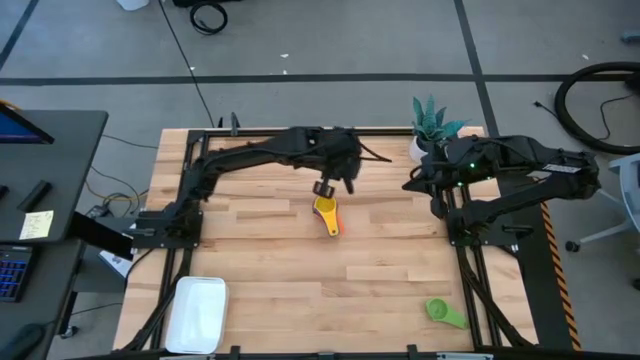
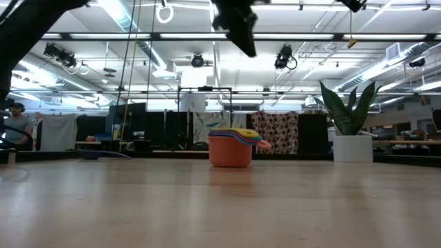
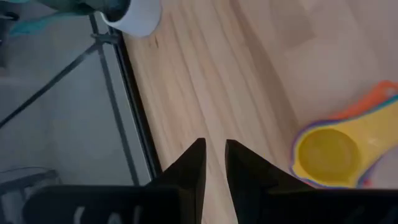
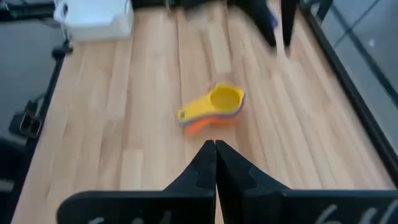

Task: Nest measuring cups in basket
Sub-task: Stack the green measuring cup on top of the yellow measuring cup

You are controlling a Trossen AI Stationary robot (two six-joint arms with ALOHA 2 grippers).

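Observation:
A nested stack of measuring cups (image 1: pixel 328 216), yellow on top with orange and blue below, stands on its base mid-table; it also shows in the low view (image 2: pixel 231 147) and both wrist views (image 3: pixel 326 157) (image 4: pixel 213 107). A lone green cup (image 1: pixel 445 313) lies near the table's near right corner. The white basket (image 1: pixel 197 313) sits at the near left corner. My left gripper (image 1: pixel 326 188) (image 3: pixel 214 155) hovers above the stack's far side, slightly open and empty. My right gripper (image 4: pixel 216 146) (image 1: pixel 412 182) moves, shut, at the right, raised off the table.
A white potted plant (image 1: pixel 430 128) (image 2: pixel 351 134) stands at the far right corner, close to the right arm. Bare wood lies between the stack and the basket (image 4: pixel 93 18). Black frame rails (image 3: pixel 134 124) run along the table's edges.

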